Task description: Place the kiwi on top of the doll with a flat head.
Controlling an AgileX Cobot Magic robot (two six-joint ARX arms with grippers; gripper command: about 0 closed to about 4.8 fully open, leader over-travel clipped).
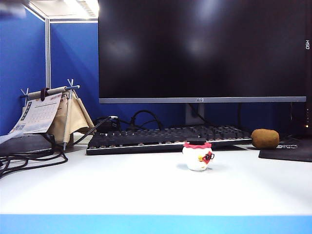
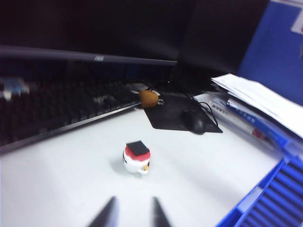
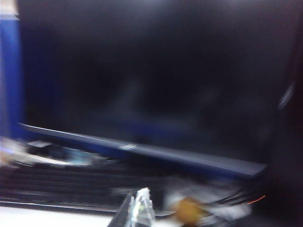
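Kiwi sits at the right end of the keyboard, on the mouse pad's edge, well apart from the flat-headed doll mid-desk. Left gripper hangs short of the doll, fingers apart and empty; right gripper looks pinched together and empty, facing the monitor. Kiwi is probably light, firm and fuzzy: grip its middle across the short axis, gently, since the doll's flat top is a small landing spot.

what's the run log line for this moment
brown fuzzy kiwi: beside keyboard, untouched | white flat-topped doll: upright, top bare | left gripper: open, short of doll | right gripper: shut, empty
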